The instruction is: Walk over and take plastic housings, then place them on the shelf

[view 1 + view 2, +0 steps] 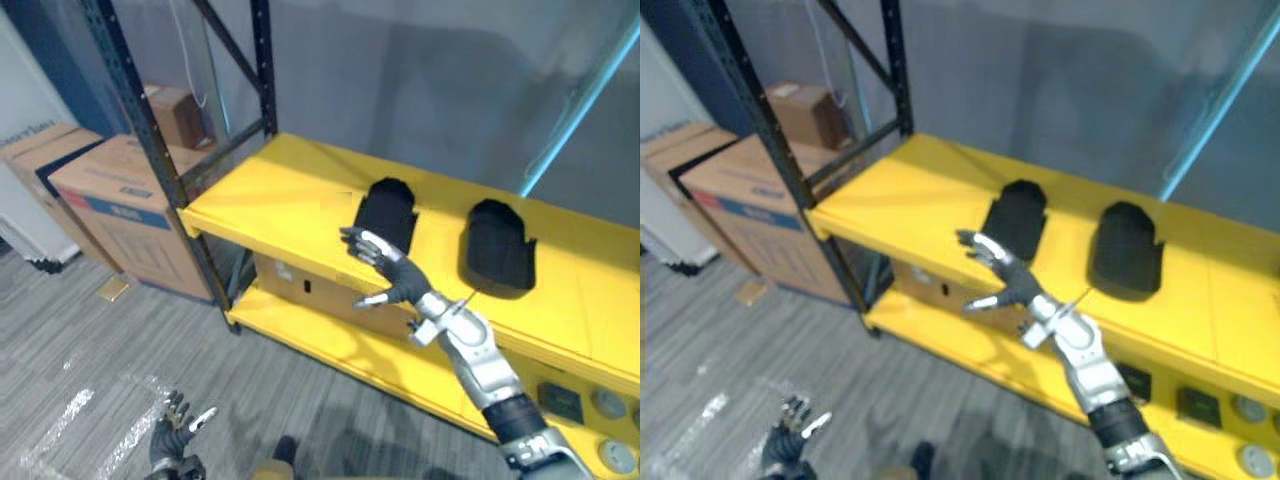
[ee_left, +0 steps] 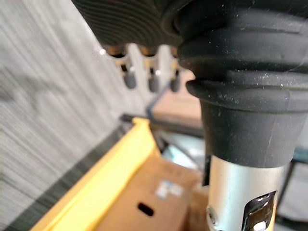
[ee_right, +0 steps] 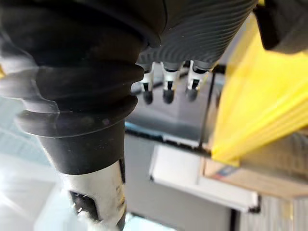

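Could drag the left housing (image 1: 385,215), mid-frame beside the right housing (image 1: 497,248) on the yellow shelf (image 1: 270,190), off its edge with the spread, empty fingers of the right hand (image 1: 398,275); left hand (image 1: 175,432) open, lower left.

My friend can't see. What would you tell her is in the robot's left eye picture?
Two black plastic housings lie on a yellow shelf, and the robot's right hand is raised open and empty before the left one. Its left hand hangs low over the floor. Cardboard boxes stand beside the shelf.
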You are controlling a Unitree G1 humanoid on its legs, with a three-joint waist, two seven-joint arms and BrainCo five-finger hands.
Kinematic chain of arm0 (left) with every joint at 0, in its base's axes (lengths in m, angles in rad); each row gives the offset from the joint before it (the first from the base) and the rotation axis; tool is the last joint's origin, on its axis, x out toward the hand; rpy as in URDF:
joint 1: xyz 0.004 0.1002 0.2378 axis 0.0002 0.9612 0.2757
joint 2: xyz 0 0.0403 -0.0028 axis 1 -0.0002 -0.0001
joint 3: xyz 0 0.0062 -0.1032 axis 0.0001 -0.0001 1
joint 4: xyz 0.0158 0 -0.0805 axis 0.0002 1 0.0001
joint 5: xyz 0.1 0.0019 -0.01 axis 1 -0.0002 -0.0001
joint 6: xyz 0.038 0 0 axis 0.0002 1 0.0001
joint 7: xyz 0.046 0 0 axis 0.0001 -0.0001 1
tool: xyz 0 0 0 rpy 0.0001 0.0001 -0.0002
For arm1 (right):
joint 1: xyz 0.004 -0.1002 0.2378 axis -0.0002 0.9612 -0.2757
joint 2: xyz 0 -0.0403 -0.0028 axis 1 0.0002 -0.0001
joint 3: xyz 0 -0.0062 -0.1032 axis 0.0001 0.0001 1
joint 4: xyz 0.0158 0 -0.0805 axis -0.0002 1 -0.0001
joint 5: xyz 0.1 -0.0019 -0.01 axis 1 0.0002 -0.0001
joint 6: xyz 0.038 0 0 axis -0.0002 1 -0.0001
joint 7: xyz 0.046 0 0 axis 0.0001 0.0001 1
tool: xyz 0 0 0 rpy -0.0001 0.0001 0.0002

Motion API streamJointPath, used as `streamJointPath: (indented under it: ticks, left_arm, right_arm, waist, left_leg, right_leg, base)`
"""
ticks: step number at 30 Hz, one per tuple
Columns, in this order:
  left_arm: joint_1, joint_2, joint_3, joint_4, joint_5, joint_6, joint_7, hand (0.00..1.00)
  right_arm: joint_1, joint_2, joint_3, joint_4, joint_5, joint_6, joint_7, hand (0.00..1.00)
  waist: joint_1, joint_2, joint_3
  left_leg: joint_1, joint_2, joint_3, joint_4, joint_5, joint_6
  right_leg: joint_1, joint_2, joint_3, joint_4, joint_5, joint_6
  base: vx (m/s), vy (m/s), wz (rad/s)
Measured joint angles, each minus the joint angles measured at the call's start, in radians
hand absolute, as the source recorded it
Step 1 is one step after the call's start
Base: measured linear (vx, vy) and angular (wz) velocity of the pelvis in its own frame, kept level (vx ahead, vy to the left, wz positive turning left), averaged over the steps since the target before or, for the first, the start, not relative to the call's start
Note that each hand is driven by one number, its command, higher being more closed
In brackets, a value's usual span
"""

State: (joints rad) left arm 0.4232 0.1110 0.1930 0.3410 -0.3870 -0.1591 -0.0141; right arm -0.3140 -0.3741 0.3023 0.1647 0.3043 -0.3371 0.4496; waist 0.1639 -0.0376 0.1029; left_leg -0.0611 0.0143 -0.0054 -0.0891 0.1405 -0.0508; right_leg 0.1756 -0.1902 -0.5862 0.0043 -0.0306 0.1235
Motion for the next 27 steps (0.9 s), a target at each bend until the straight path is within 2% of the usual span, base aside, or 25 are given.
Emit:
streamJointPath:
  ticks: [2,5,8,11,17,23,27]
  left_arm:
    - [-0.023,0.016,-0.029,0.056,0.006,-0.002,0.002,0.0]
    - [-0.046,0.031,-0.057,0.157,0.013,-0.002,0.014,0.0]
    - [-0.045,0.03,-0.058,0.212,0.013,-0.003,0.017,0.0]
    - [-0.046,0.029,-0.056,0.243,0.013,-0.014,0.031,0.0]
    - [-0.05,0.027,-0.051,0.282,0.011,-0.021,0.034,0.0]
    - [-0.064,0.025,-0.051,0.3,0.009,-0.051,0.034,0.0]
    - [-0.072,0.018,-0.055,0.3,-0.001,-0.052,0.035,0.0]
  right_arm:
    - [-0.045,-0.001,0.023,0.047,-0.002,0.011,0.007,1.0]
    - [-0.09,0.001,0.036,0.13,-0.028,0.02,-0.011,1.0]
    - [-0.112,0.001,0.033,0.163,-0.062,0.019,-0.047,1.0]
    - [-0.137,0.003,0.033,0.19,-0.092,0.019,-0.08,1.0]
    - [-0.185,0.015,0.023,0.248,-0.126,0.036,-0.139,1.0]
    - [-0.231,0.019,-0.021,0.289,-0.134,0.043,-0.223,1.0]
    - [-0.241,0.023,-0.041,0.29,-0.165,0.069,-0.282,1.0]
  waist:
    - [0.0,-0.001,0.01]
    - [0.023,-0.019,0.029]
    - [0.037,-0.012,0.038]
    - [0.041,0.0,0.063]
    - [0.043,-0.006,0.09]
    - [0.043,-0.002,0.119]
    - [0.043,0.004,0.127]
  left_leg:
    - [-0.009,-0.003,-0.01,0.0,0.007,0.005]
    - [-0.01,0.0,-0.014,0.0,0.013,0.002]
    - [-0.009,0.0,-0.014,0.0,0.012,0.002]
    - [-0.008,0.003,-0.016,0.0,0.013,0.001]
    - [-0.009,0.01,-0.016,0.0,0.015,-0.002]
    - [-0.011,0.009,-0.015,0.001,0.014,-0.002]
    - [-0.011,0.009,-0.013,0.001,0.015,-0.002]
  right_leg:
    - [-0.002,0.0,-0.013,0.0,0.002,0.003]
    - [-0.002,0.001,-0.012,0.004,0.002,0.003]
    - [-0.002,0.001,-0.01,0.006,0.0,0.001]
    - [-0.004,0.0,-0.01,0.019,-0.008,0.001]
    - [-0.015,0.001,-0.008,0.039,-0.017,0.0]
    - [-0.019,-0.001,-0.004,0.041,-0.017,0.0]
    - [-0.021,-0.001,0.001,0.042,-0.018,0.002]
  base:
    - [0.02,0.021,0.12]
    - [0.02,0.007,0.04]
    - [0.0,0.0,0.0]
    - [0.0,0.0,0.0]
    - [0.0,0.0,0.0]
    - [0.0,0.0,0.0]
    - [0.0,0.0,0.0]
